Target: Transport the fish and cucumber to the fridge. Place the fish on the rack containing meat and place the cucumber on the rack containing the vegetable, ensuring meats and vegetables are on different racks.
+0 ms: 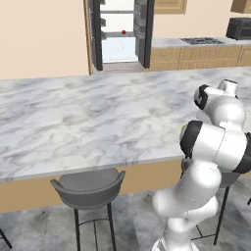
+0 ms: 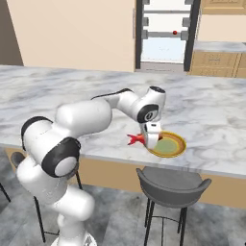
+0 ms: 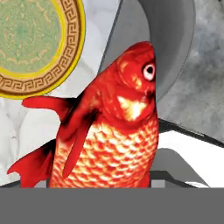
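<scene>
The bright red fish (image 3: 113, 131) looms large in the hand view, head up and tail low, hiding my fingertips. From the right base camera its red tail (image 2: 134, 139) sticks out left of my gripper (image 2: 153, 138), which is shut on it just above the counter's near edge, beside a gold-rimmed plate (image 2: 168, 145). Across the room the fridge (image 2: 163, 48) stands open, with the vegetable, a small red ball (image 2: 175, 32), on a shelf; the same ball (image 1: 123, 32) sits in the fridge (image 1: 117, 49) in the left base view. The cucumber is out of view, and the meat cannot be made out.
The wide marble counter (image 1: 88, 122) lies between the base and the fridge. Grey bar stools (image 2: 173, 185) (image 1: 88, 186) stand under its near edge. The plate (image 3: 39, 43) rests at the counter edge. Wooden cabinets with a stove (image 1: 201, 41) run along the back wall.
</scene>
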### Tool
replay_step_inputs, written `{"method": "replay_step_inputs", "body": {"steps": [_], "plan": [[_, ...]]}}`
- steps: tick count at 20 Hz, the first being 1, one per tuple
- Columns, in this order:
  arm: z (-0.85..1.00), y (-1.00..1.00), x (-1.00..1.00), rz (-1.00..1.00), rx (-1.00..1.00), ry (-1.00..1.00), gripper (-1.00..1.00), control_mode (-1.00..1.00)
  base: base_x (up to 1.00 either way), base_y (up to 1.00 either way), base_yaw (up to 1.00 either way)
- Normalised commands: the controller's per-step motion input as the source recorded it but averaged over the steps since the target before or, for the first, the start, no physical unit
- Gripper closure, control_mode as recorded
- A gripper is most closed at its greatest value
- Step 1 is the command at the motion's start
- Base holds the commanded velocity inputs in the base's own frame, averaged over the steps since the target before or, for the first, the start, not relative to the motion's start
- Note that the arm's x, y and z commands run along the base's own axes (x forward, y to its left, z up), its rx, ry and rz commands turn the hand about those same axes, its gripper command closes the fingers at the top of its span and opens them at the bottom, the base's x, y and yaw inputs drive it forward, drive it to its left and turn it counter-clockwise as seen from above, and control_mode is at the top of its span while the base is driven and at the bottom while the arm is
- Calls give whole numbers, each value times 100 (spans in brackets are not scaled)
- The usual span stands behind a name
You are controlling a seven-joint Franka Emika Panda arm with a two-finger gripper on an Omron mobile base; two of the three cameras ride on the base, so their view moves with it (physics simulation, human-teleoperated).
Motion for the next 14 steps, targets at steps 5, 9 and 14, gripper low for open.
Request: {"method": "replay_step_inputs", "body": {"steps": [5, 9, 14], "plan": [[50, 48, -70, 52, -20, -13, 100, -100, 0, 0, 0], [47, 42, -70, 54, -14, -11, 100, -100, 0, 0, 0], [62, 46, -75, 32, -1, -7, 100, -100, 0, 0, 0]]}}
